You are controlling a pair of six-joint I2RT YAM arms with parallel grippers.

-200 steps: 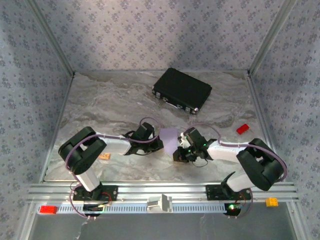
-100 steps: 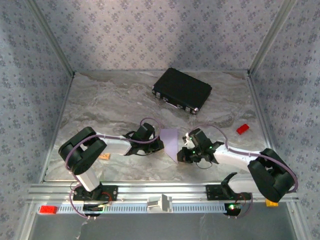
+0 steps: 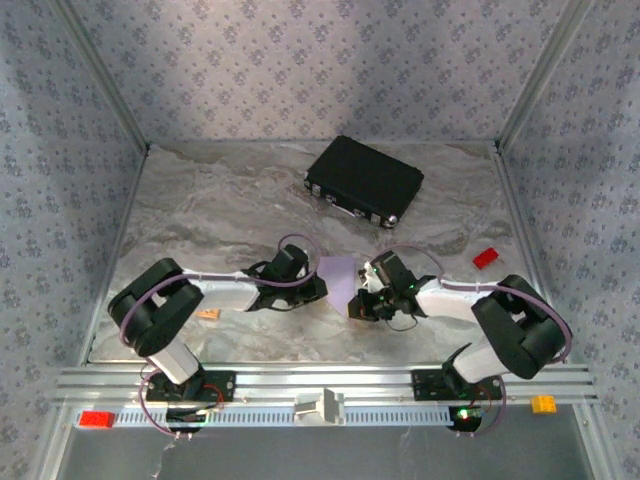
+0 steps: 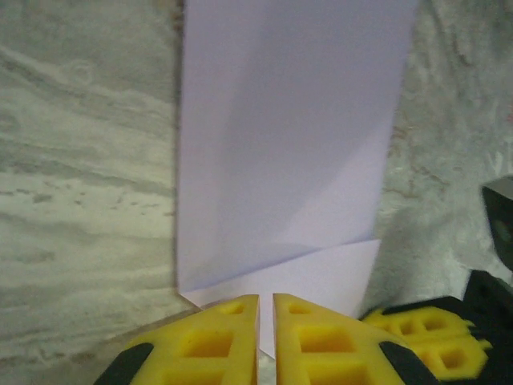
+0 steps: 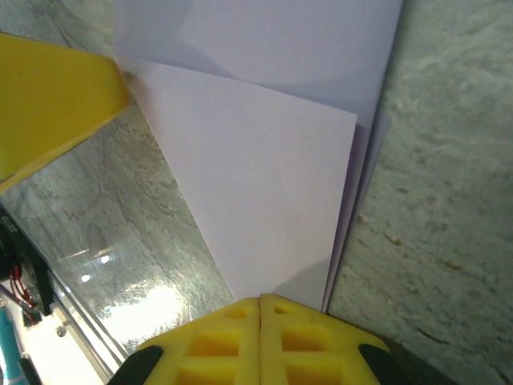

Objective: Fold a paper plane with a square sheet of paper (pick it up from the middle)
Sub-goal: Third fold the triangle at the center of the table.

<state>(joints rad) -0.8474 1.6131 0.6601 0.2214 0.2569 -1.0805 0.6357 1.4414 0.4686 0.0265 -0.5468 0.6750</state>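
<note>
Left wrist view: my left hand (image 4: 266, 319) is slightly open at the part-folded paper's edge, low over the bench (image 4: 80, 200); my right hand (image 5: 260, 319) is clamped on the opposite edge. If the 2 grip it and pull apart, I reckon it tears or the crease skews.

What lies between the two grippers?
The partly folded lilac sheet of paper, seen from the top external view; the left gripper is slightly open over it and the right gripper is shut at its tip.
</note>
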